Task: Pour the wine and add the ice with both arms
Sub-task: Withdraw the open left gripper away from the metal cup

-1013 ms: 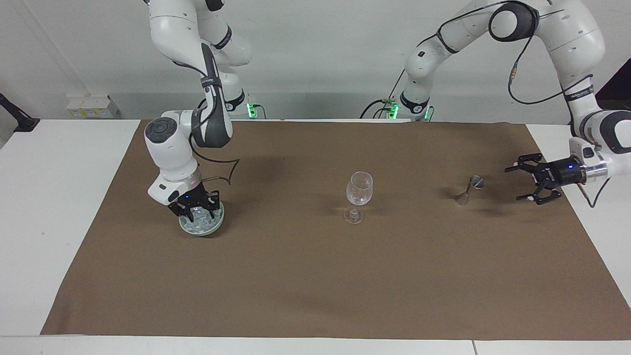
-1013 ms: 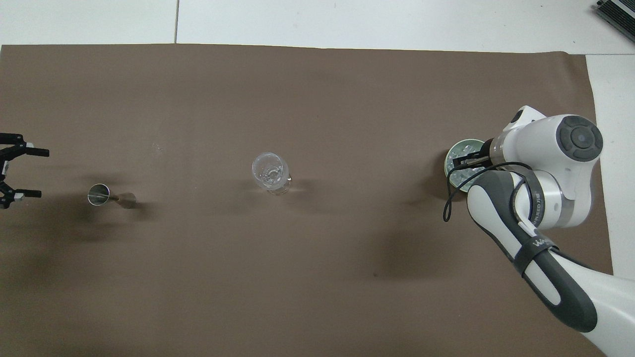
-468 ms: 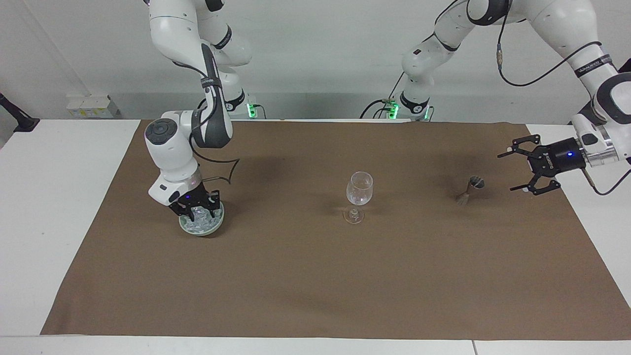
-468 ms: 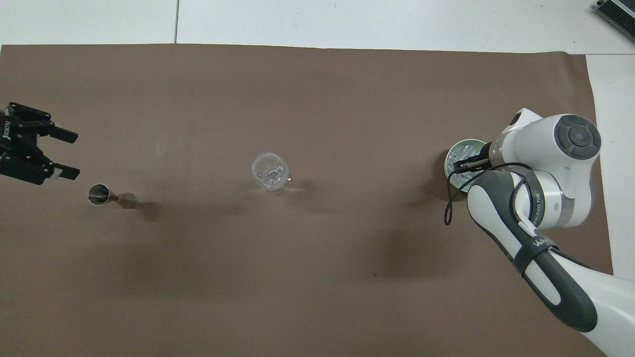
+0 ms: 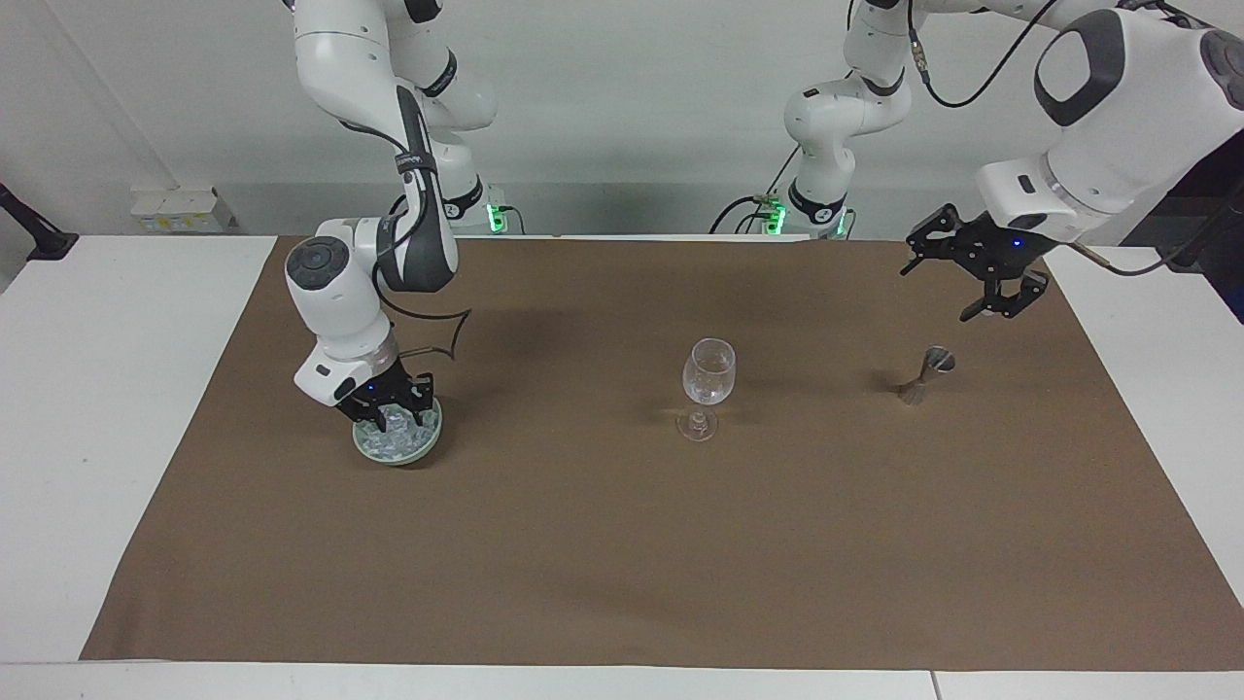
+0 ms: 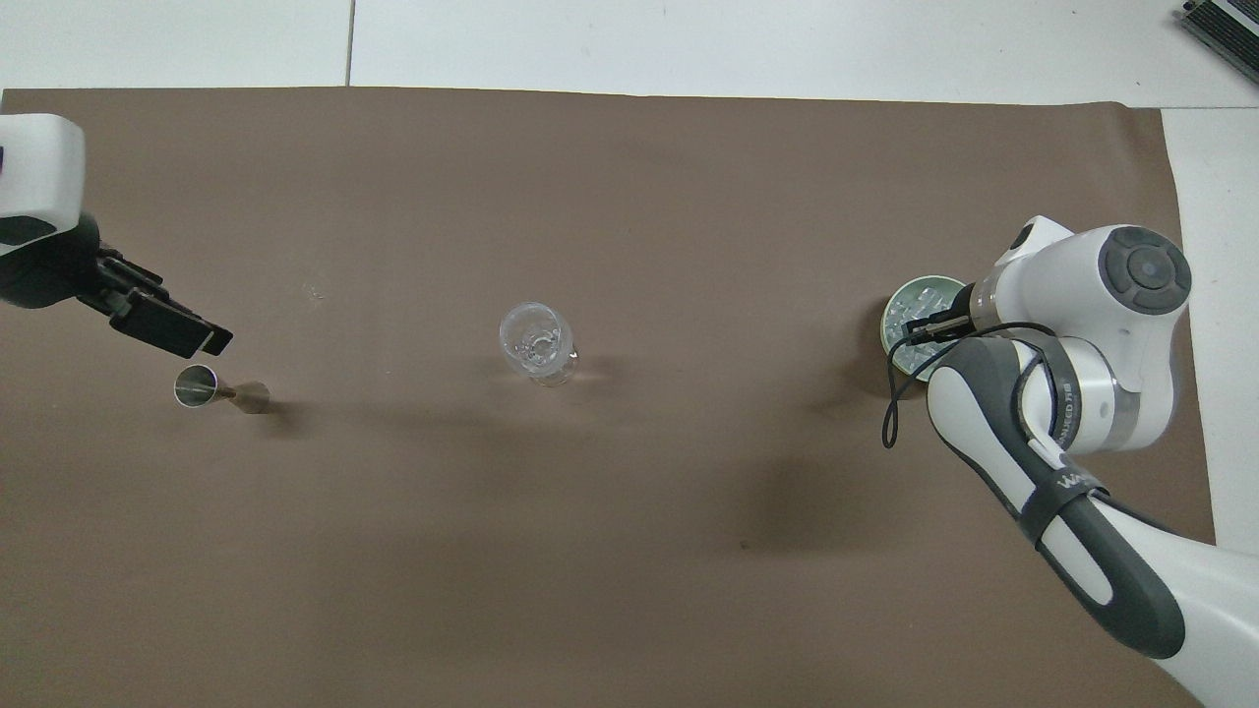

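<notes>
On the bench, the right gripper (image 5: 391,416) reaches into the ice (image 5: 397,439) bowl (image 5: 430,443), fingers spread, grasp unclear; the left gripper (image 5: 975,275), released, hovers above the metal jigger (image 5: 925,373).

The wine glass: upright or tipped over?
Upright. The wine glass stands on its foot on the brown mat, bowl above stem; the overhead view looks straight into its open rim.

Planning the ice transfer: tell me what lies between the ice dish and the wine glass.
Nothing: in both views only bare brown mat lies between the ice dish and the wine glass.
</notes>
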